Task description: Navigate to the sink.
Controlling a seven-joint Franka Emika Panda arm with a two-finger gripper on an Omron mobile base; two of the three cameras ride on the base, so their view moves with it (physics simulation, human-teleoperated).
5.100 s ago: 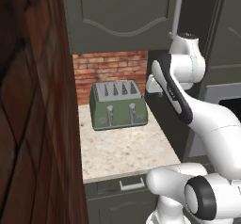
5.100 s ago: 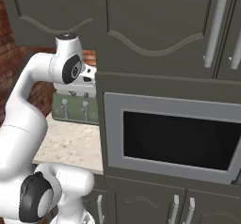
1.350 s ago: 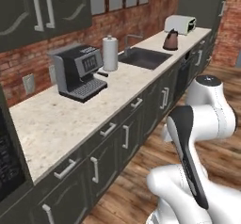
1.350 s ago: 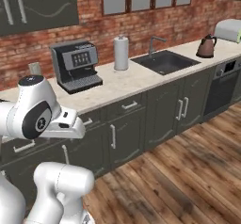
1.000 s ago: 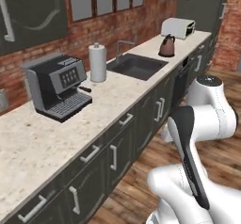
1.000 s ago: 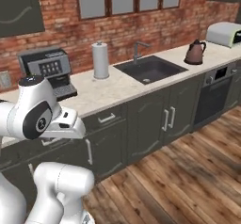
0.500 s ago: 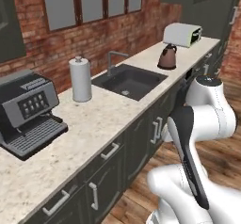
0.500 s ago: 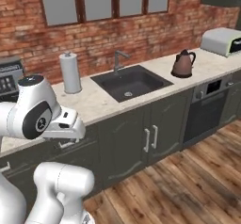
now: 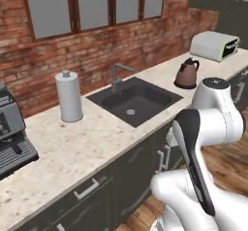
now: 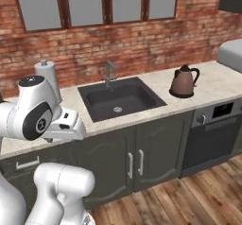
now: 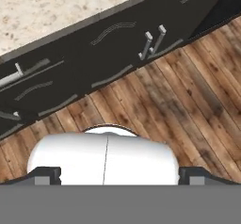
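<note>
The speckled counter (image 10: 142, 84) runs under a brick wall, above dark cabinets (image 10: 137, 160). The sink (image 10: 120, 98) is recessed into it, faucet (image 10: 109, 72) at its back edge, paper towel roll (image 9: 69, 96) beside the sink, brown kettle (image 10: 183, 82) on its other side. The gripper (image 11: 115, 176) points down at the wood floor (image 11: 188, 110), well apart from the sink; I cannot tell how its fingers stand.

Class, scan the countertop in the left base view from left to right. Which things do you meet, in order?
Coffee machine → paper towel roll → sink → kettle → toaster.
</note>
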